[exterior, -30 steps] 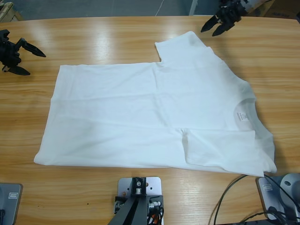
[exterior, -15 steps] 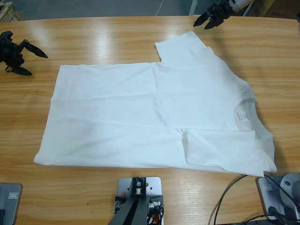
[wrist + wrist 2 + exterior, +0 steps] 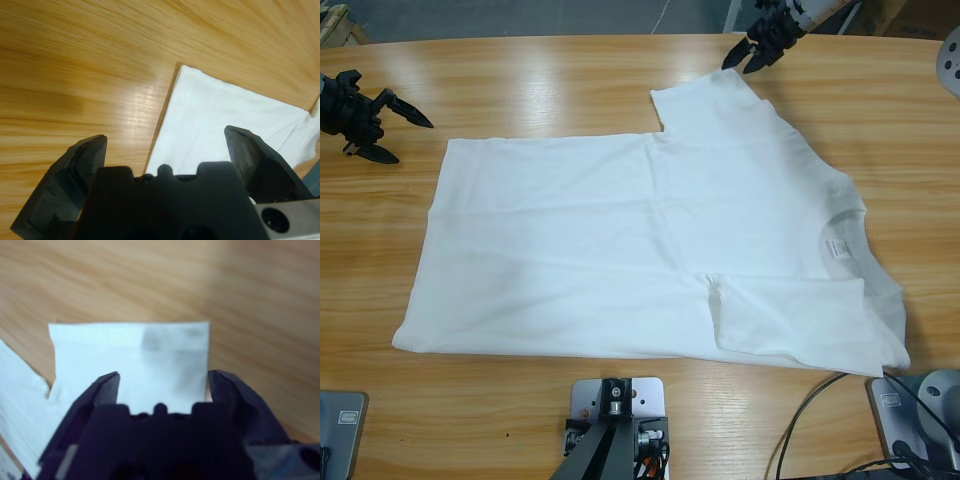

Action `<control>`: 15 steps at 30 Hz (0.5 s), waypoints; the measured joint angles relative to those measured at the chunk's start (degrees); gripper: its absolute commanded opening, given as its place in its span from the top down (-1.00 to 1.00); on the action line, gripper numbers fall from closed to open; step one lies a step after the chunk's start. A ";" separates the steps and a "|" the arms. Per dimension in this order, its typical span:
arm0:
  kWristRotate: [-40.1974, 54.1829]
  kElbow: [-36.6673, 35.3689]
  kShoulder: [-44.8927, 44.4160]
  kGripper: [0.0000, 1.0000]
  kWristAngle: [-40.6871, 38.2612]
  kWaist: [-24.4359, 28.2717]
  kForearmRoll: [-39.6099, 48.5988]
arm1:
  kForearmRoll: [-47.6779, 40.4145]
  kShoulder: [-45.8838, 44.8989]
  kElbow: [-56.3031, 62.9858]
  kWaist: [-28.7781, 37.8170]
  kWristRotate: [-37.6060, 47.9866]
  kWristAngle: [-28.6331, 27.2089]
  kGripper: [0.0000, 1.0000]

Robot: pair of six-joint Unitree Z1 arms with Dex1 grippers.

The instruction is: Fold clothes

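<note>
The white T-shirt lies flat on the wooden table, hem to the left, collar and neck label to the right. Its far sleeve is spread out, while the near sleeve lies folded in over the body. My left gripper is open over bare wood just left of the hem's far corner; that corner of the T-shirt shows ahead of the left gripper. My right gripper is open just above the far sleeve's end, and the sleeve lies under the right gripper.
Black cables hang off the table's near right edge. A silver arm joint shows at the upper right edge. Bare wood surrounds the shirt on all sides.
The right gripper has moved left and down to the far sleeve's end. The left gripper has shifted slightly right towards the hem corner. The shirt has not moved.
</note>
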 measured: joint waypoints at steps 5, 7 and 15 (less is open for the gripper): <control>0.00 0.03 0.00 -0.85 0.00 -0.95 0.00 | 2.23 0.00 0.00 0.03 2.55 2.82 -0.80; 0.00 0.04 0.00 -0.85 0.00 -1.52 0.00 | 4.08 0.00 0.00 0.03 4.54 3.54 -0.85; 0.00 0.42 0.00 -0.85 0.00 -2.78 0.00 | 4.70 0.65 -0.49 -1.11 3.42 2.02 -0.92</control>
